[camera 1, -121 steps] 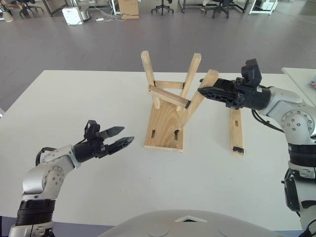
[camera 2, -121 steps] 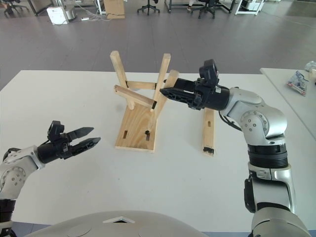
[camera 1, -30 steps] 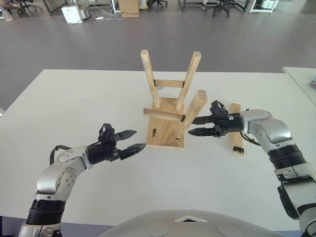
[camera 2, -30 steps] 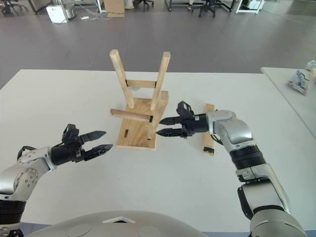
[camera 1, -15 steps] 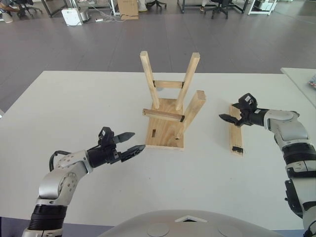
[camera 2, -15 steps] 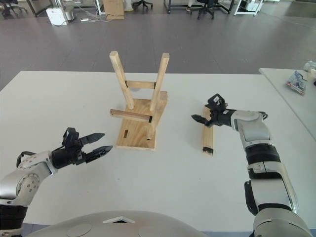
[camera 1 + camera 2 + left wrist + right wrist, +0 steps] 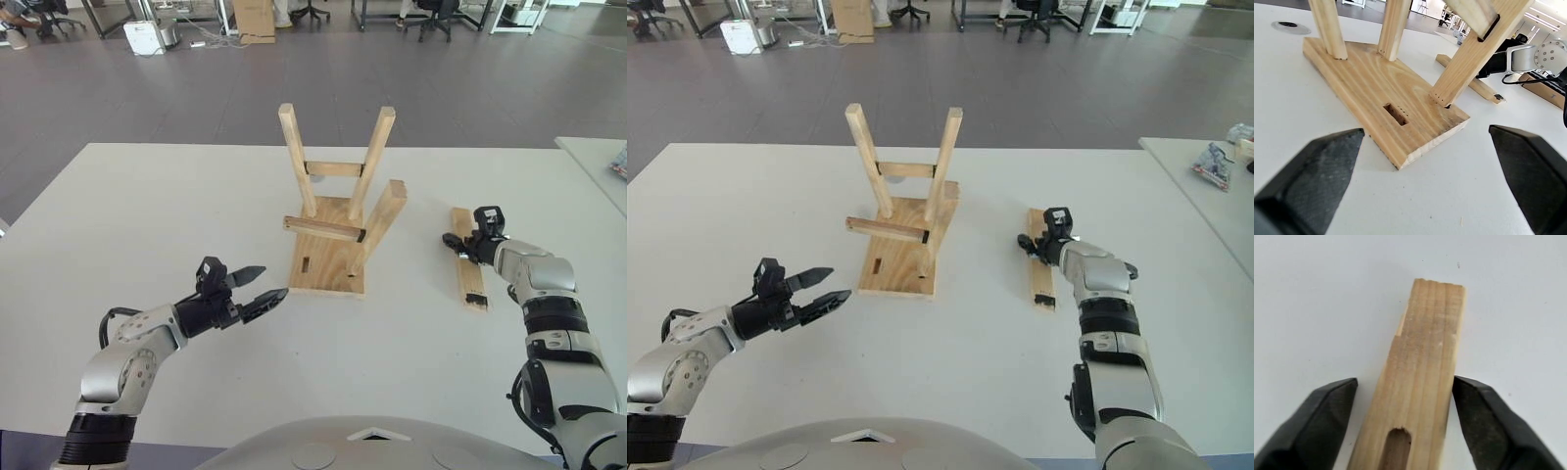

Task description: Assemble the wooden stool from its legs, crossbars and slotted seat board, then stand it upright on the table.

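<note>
The right pincer (image 7: 1404, 396) straddled the loose leg (image 7: 466, 269) near its far end, fingers apart and not yet clamped. The leg lay flat toward the desk's (image 7: 147, 215) right edge. The seat board (image 7: 328, 259) sat mid-desk, with the left pincer (image 7: 272, 281) apart beside it. The likely next move was to close, lift, and seat the leg in the empty slot (image 7: 307, 263).
</note>
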Controlling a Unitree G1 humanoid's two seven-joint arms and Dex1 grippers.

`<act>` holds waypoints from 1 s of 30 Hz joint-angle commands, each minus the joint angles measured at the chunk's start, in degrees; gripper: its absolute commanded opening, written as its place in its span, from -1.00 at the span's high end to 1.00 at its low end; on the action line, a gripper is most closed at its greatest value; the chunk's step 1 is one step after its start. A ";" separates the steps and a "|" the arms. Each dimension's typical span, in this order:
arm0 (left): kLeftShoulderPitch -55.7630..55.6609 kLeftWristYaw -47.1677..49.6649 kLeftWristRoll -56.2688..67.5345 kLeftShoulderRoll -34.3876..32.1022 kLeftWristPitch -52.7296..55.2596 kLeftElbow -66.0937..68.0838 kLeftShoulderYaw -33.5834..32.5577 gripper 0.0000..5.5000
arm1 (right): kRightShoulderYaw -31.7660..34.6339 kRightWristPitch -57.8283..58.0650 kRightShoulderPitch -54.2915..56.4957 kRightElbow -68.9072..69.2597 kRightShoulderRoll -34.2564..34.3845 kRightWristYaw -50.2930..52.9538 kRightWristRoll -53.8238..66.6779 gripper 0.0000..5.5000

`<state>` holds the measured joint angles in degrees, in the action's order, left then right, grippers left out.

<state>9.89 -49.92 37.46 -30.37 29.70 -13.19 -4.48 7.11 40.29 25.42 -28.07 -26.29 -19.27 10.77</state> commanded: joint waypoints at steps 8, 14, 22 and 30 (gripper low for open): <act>-3.48 10.52 -2.94 2.10 4.08 -2.91 0.65 -0.71 | -11.68 -8.14 -4.09 1.80 -4.87 -6.41 -9.65 0.24; -9.97 12.72 10.28 7.62 3.89 0.34 -11.31 -0.71 | -2.92 -13.36 5.06 -1.08 -8.79 -8.27 -5.55 0.24; -43.74 14.77 46.91 -5.58 20.21 6.69 -23.35 -0.71 | 11.93 1.35 25.32 18.33 -10.35 -26.70 28.02 0.25; -58.10 14.60 56.30 -5.12 29.42 5.75 -12.06 -0.71 | 10.63 23.10 26.97 34.43 -7.87 -28.53 54.64 0.25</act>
<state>-45.78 -34.83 92.61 -35.16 57.33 -8.02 -18.04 17.85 60.27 50.60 4.93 -33.52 -47.40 61.67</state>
